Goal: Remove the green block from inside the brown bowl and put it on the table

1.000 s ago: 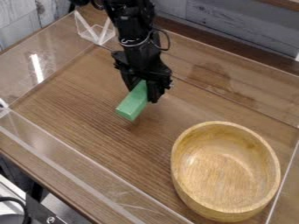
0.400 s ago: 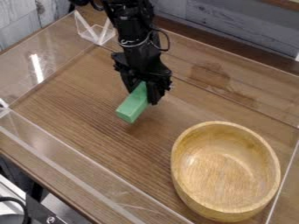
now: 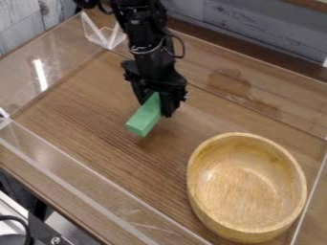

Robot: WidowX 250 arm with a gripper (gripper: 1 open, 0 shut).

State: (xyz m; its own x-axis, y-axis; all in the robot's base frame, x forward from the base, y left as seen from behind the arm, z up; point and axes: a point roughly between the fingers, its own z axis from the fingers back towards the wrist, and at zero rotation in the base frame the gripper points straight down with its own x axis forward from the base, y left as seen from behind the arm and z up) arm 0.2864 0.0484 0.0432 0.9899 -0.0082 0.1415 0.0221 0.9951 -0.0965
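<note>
On wood-grain table | fingers pinching flat-sided green block

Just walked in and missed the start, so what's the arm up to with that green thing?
The robot arm's end effector is shut on the green block, gripping its upper end from above. The block's lower end is a little above the table, well to the left of the brown bowl, which sits empty. So the block is already out of the bowl and held above the wood; it just has not been set down yet.
</note>
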